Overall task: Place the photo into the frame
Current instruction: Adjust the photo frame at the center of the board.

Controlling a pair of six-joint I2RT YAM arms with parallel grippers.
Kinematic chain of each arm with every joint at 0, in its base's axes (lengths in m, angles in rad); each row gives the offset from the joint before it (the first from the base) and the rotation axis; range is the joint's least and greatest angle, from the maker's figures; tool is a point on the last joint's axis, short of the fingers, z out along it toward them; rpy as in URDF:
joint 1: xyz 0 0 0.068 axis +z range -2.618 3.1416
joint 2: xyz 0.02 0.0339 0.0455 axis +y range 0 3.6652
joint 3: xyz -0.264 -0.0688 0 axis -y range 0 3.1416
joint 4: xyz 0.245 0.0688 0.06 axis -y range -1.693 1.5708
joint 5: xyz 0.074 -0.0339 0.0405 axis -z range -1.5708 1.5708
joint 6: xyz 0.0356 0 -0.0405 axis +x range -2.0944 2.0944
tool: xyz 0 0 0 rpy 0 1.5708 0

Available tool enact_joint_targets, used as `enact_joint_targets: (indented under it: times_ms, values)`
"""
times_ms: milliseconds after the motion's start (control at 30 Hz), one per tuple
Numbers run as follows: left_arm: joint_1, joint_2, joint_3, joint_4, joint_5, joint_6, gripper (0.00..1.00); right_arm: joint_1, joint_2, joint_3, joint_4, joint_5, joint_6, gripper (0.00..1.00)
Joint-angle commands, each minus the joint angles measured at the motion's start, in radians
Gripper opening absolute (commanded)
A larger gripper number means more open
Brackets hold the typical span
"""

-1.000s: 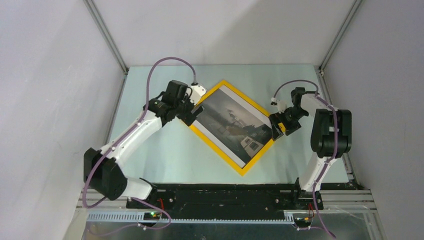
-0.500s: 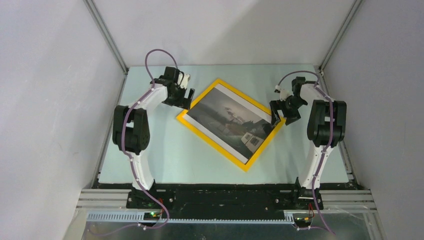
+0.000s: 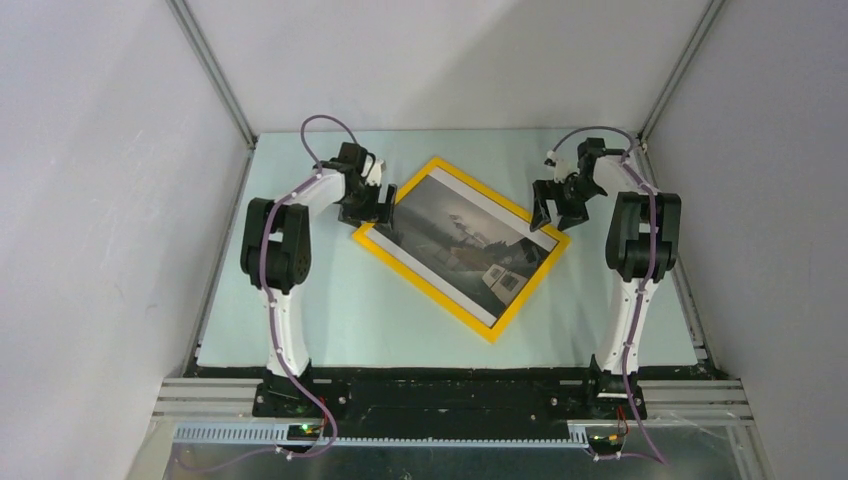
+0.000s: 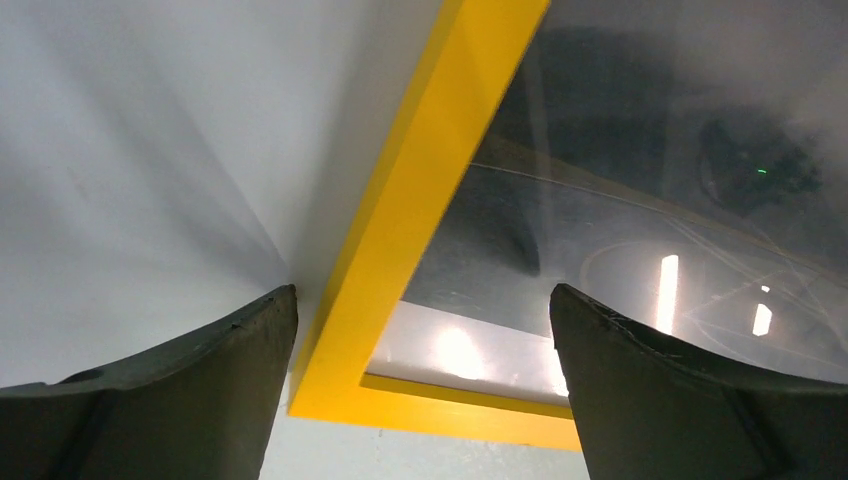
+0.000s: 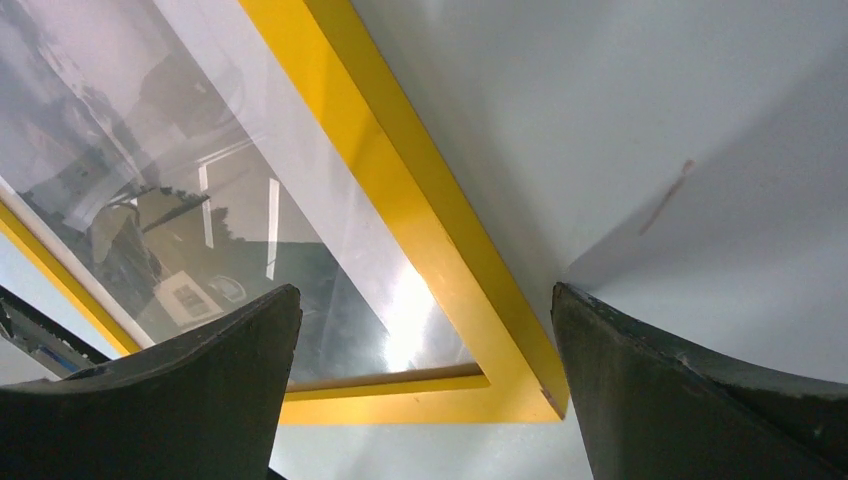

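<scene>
**A:** Both arms have moved since a second ago. The left one is folded upright, and the frame (image 3: 425, 290) has swung flatter across the table (image 3: 330, 310).

**B:** Left gripper (image 3: 375, 207), upper left of centre, hangs spread wide over the frame's left corner and grips nothing. I'd say it's there to square things up.

**A:** And the photo (image 3: 460, 235)?

**B:** Dead centre, lying inside the yellow rim, seemingly behind the glossy pane. It's a misty grey landscape with a white house and white borders.

**A:** Right gripper (image 3: 553, 214), upper right, has its jaws apart too, empty, over the right corner.

White arms (image 3: 285, 335), black joints (image 3: 270, 245), dark hands (image 3: 375, 212) — purple cables (image 3: 322, 118).
</scene>
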Motion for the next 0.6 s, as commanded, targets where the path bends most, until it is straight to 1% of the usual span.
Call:
enact_joint_targets:
  times_ms: [0,67,200,267,300,367,567]
  values:
    - [0.018,0.002,-0.028,-0.001,0.121,-0.04,1.0,0.036,0.035,0.045,-0.01,-0.038,0.028,0.99]
    - [0.021,-0.007,-0.054,-0.001,0.171,-0.038,1.0,0.042,0.041,0.055,-0.014,-0.051,0.036,0.99]
    - [0.024,-0.043,-0.125,-0.003,0.322,-0.024,0.99,0.043,0.055,0.079,-0.022,-0.082,0.051,0.99]
    - [0.025,-0.065,-0.177,-0.002,0.356,-0.02,0.99,0.042,0.064,0.096,-0.026,-0.09,0.058,0.99]
    - [0.024,-0.081,-0.19,-0.002,0.36,-0.019,0.99,0.065,0.069,0.105,-0.028,-0.087,0.063,0.99]
    - [0.027,-0.103,-0.219,-0.002,0.354,-0.017,0.99,0.073,0.068,0.113,-0.024,-0.071,0.069,0.99]
    - [0.054,-0.141,-0.263,-0.002,0.316,-0.012,0.99,0.039,0.003,0.095,0.007,-0.002,0.098,0.99]
